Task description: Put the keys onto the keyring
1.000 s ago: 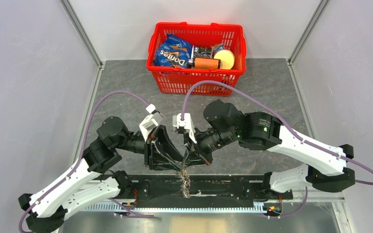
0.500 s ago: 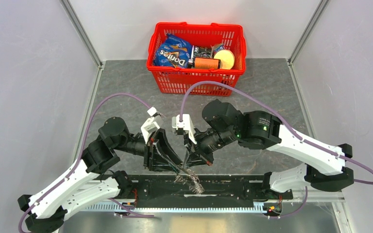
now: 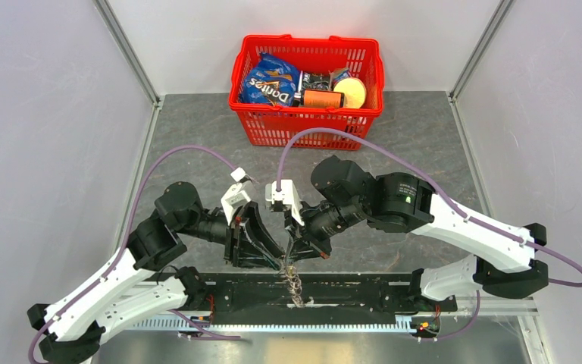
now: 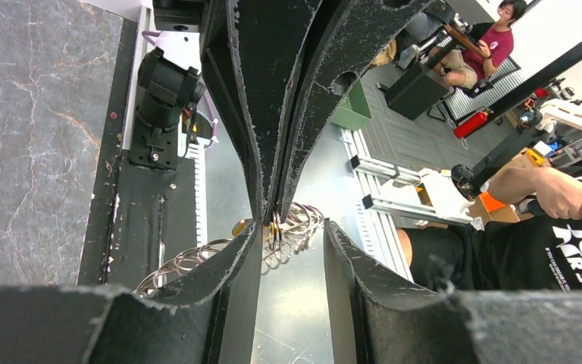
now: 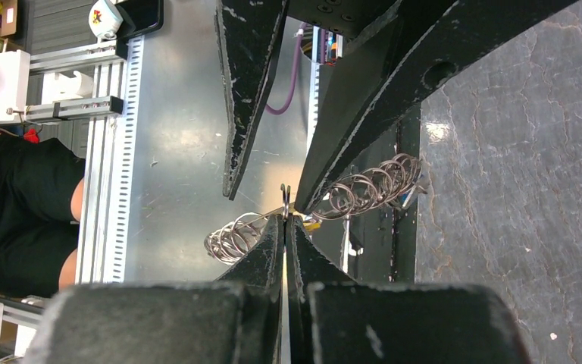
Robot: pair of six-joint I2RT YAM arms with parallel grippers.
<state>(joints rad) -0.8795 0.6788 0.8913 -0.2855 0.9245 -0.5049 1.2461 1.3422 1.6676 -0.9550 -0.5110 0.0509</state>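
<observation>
Keyring [image 3: 294,284] is hanging as a short string of silvery loops over the black base rail [image 3: 364,292] at the near edge of the table [image 3: 424,152], just below where your two grippers are meeting. From above, the fingertips are merging into one dark mass, so you cannot tell what is gripping what. The red basket [image 3: 307,125] is sitting well apart at the far edge, between the side walls.

From the left wrist, your left gripper [image 4: 292,231] is showing its fingers apart, with the loops fanning just beyond them, partly hidden behind one finger. Your right gripper [image 4: 273,212] is reaching in from the top of the view, its fingers pressed together on one loop.

From the right wrist, you are seeing that pinch on a thin ring edge. A yellow speck [image 5: 311,223] beside it is too small to name.
</observation>
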